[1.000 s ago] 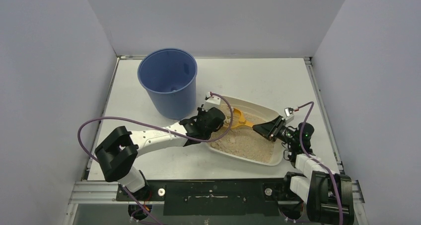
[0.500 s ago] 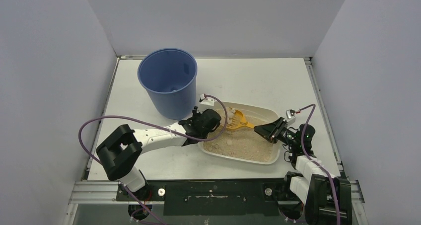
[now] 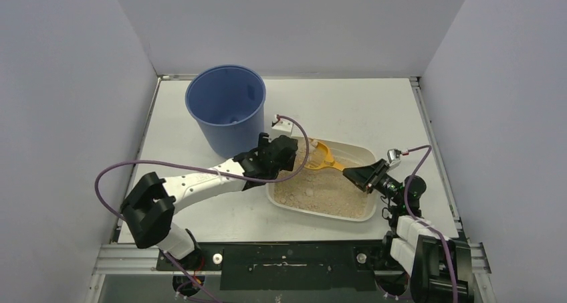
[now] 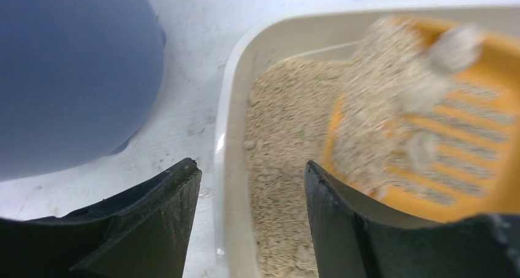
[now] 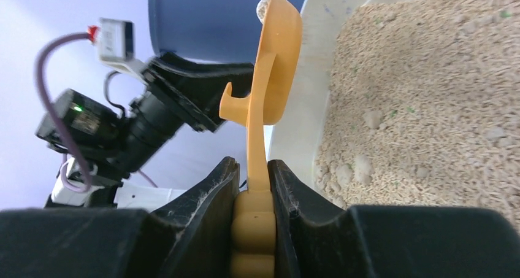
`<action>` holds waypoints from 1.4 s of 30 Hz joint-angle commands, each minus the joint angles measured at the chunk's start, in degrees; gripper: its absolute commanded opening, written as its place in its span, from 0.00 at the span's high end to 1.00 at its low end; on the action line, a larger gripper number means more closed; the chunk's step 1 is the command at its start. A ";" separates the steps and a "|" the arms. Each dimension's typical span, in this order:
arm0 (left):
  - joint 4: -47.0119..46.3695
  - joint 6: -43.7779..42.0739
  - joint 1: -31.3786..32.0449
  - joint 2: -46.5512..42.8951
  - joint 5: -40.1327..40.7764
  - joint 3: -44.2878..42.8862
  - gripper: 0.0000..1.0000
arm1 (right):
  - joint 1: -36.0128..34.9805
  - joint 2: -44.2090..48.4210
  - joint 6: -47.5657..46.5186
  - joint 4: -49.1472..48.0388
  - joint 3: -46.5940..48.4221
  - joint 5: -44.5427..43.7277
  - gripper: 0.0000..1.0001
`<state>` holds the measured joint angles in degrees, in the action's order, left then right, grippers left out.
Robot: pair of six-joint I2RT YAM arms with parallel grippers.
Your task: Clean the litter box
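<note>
Yellow scoop (image 5: 279, 57) — loaded with clumps and granules — sits clamped in the right tool (image 5: 252, 167); the left tool (image 4: 251, 173) gapes astride the litter box (image 4: 224, 124) rim.

Plastic, grit and a scuffed worktop

The litter box (image 4: 224, 137), its rim between the fingers of the left tool (image 4: 251, 173), is smooth, faintly glossy white plastic. Its granules (image 5: 429, 106) are tan, coarse and matt. The scoop (image 5: 279, 57) in the right tool (image 5: 251, 167) is smooth yellow plastic with a soft sheen. Both tools' fingers are matt black, dusty and scratched. Left of the left tool, the bucket (image 4: 73, 75) is smooth blue plastic and the worktop (image 4: 190, 57) is matt white, scuffed.
</note>
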<state>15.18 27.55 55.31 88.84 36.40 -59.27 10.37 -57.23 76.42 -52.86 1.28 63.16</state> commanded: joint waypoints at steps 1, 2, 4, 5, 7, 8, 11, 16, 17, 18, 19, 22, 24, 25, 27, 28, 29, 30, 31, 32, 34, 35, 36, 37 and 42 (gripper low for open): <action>3.43 -1.44 -0.29 -6.16 -7.39 -7.55 0.39 | 0.54 -0.49 5.38 -13.64 -1.55 0.33 1.00; 4.12 -1.44 -0.29 -6.93 -8.77 -8.37 0.38 | 0.61 -0.40 6.89 -15.96 -3.29 -1.24 1.00; 5.10 -1.74 -0.29 -8.38 -11.58 -9.96 0.36 | -3.72 -0.90 8.87 -20.77 -3.74 -3.06 1.00; 5.68 -1.83 -0.29 -8.98 -12.67 -10.90 0.35 | -5.23 -1.29 8.56 -20.99 -2.87 -2.65 1.00; 6.72 -2.09 -0.29 -10.13 -15.27 -12.51 0.34 | -3.53 -1.12 10.08 -22.25 -3.82 -3.33 1.00; 6.97 -2.29 -0.29 -10.70 -16.87 -13.21 0.33 | -3.07 -0.91 11.40 -23.83 -4.79 -4.45 1.00; 8.04 -2.99 -0.37 -12.46 -18.96 -15.35 0.31 | -5.65 -1.20 12.63 -26.89 -4.20 -3.67 1.00; 9.82 -3.85 -0.46 -14.99 -19.22 -17.06 0.28 | -5.39 -0.96 16.35 -31.04 -5.94 -4.87 1.00; 10.19 -3.90 -0.54 -15.41 -19.12 -17.25 0.27 | -5.12 -0.96 17.07 -31.54 -5.78 -4.48 1.00; 10.40 -4.05 -0.60 -15.81 -19.01 -17.35 0.27 | -3.84 -0.77 18.00 -31.79 -6.43 -4.70 1.00; 10.49 -4.20 -0.64 -16.21 -19.00 -17.31 0.27 | -2.95 -0.42 19.00 -32.30 -7.35 -5.47 1.00; 10.51 -4.92 -0.81 -17.32 -18.73 -17.04 0.25 | -4.74 0.63 19.34 -32.84 -6.20 -4.49 1.00; 10.59 -5.32 -0.98 -18.14 -18.25 -16.73 0.23 | -2.24 1.84 20.67 -31.12 -6.86 -4.06 1.00; 10.64 -5.57 -1.06 -18.39 -18.10 -16.60 0.23 | -1.83 2.54 20.99 -30.87 -7.60 -4.88 1.00; 10.75 -6.00 -1.15 -18.92 -17.72 -16.39 0.21 | -3.98 3.92 19.55 -28.93 -6.66 -4.97 1.00; 10.79 -6.39 -1.17 -19.16 -17.45 -16.25 0.19 | -4.20 4.57 18.73 -26.64 -5.81 -3.99 1.00; 10.95 -6.78 -1.17 -19.36 -17.10 -16.24 0.17 | -3.33 5.28 18.66 -24.94 -6.12 -4.18 1.00; 11.28 -7.27 -1.17 -19.62 -16.64 -16.23 0.16 | -2.50 6.21 19.33 -24.76 -6.89 -4.94 1.00; 11.56 -7.72 -1.17 -19.85 -16.33 -16.23 0.15 | -2.92 6.73 19.47 -24.79 -6.75 -5.39 1.00; 11.81 -8.22 -1.17 -20.11 -16.02 -16.19 0.14 | -3.84 7.46 18.62 -23.59 -5.91 -4.88 1.00; 12.49 -9.30 -1.17 -20.69 -15.35 -16.07 0.11 | -3.44 8.83 17.18 -19.05 -5.07 -4.10 1.00; 12.98 -9.82 -1.23 -21.02 -14.94 -16.06 0.09 | -3.13 9.52 17.28 -18.50 -5.42 -4.65 1.00; 13.41 -10.26 -1.25 -21.37 -14.49 -16.06 0.08 | -3.69 9.96 17.31 -18.66 -5.26 -4.84 1.00; 13.73 -10.74 -1.26 -21.79 -14.06 -15.99 0.07 | -4.30 10.06 16.45 -17.73 -4.48 -3.86 1.00; 14.11 -13.10 -1.26 -23.98 -12.85 -14.82 0.05 | -5.07 9.82 16.75 -17.25 -4.39 -5.50 1.00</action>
<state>29.02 17.65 54.48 68.07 21.39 -73.76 6.68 -47.57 93.78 -68.27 -0.34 59.42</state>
